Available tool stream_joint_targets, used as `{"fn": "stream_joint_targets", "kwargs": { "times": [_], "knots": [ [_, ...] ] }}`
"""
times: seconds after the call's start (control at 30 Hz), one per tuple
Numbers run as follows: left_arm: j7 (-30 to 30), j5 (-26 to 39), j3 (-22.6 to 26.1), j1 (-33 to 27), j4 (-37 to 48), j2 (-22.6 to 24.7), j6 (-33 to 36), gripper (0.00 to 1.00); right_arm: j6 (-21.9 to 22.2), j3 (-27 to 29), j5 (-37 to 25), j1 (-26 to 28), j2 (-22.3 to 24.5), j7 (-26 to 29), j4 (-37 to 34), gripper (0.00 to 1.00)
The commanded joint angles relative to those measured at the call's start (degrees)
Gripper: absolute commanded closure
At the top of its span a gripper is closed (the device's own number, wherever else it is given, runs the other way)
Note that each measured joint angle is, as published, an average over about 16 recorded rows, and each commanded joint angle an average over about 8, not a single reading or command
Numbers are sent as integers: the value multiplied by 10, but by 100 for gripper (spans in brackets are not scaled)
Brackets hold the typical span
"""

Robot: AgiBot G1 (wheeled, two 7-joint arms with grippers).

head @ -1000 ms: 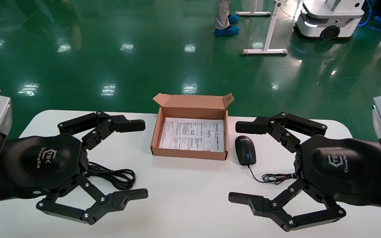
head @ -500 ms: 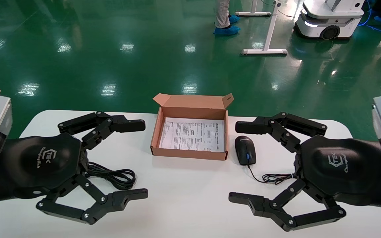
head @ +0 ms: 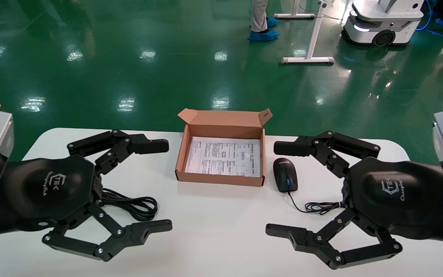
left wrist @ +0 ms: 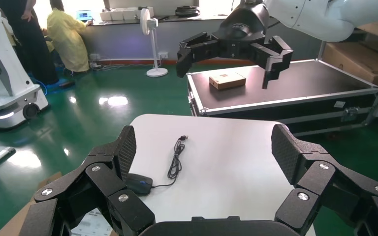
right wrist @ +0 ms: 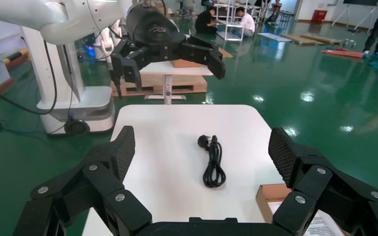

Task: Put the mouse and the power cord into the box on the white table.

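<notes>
Near the table's (head: 214,231) far edge, at its middle: the box (head: 221,181), lid open, only the printed sheet inside. Just right of the box, untouched: the mouse (head: 285,174), long axis running from far edge to near edge, thin wire trailing toward the right gripper (head: 279,188), fingers spread wide, clearly the nearer arm. On the table's left half, a short way from the box: the power cord (head: 135,204), coiled beside the left gripper (head: 164,184), fingers likewise spread and empty.
</notes>
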Motion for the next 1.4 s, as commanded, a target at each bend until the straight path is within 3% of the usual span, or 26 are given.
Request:
{"fn": "stream_joint_targets", "kwargs": {
  "times": [0.03, 0.23, 0.4, 0.57, 0.8, 1.07, 1.4],
  "knots": [
    [-3, 5, 3, -1, -4, -1, 7, 0, -4, 0, -4, 2, 1, -2, 2, 0],
    [-37, 129, 103, -115, -7, 17, 33, 0, -34, -33, -70, 27, 26, -73, -43, 0],
    [-23, 237, 202, -214, 15, 35, 37, 0, -30, -77, -156, 74, 34, -168, -105, 0],
    [26, 342, 307, -305, 85, 72, 37, 0, -12, -118, -267, 138, 11, -262, -193, 0],
    [140, 445, 423, -391, 259, 153, 31, 0, 21, -171, -403, 218, -57, -379, -333, 0],
    [278, 501, 482, -420, 465, 240, 11, 0, 63, -212, -487, 278, -135, -476, -487, 0],
    [383, 505, 485, -411, 631, 296, -43, 0, 90, -228, -513, 317, -198, -543, -612, 0]
  ]
}}
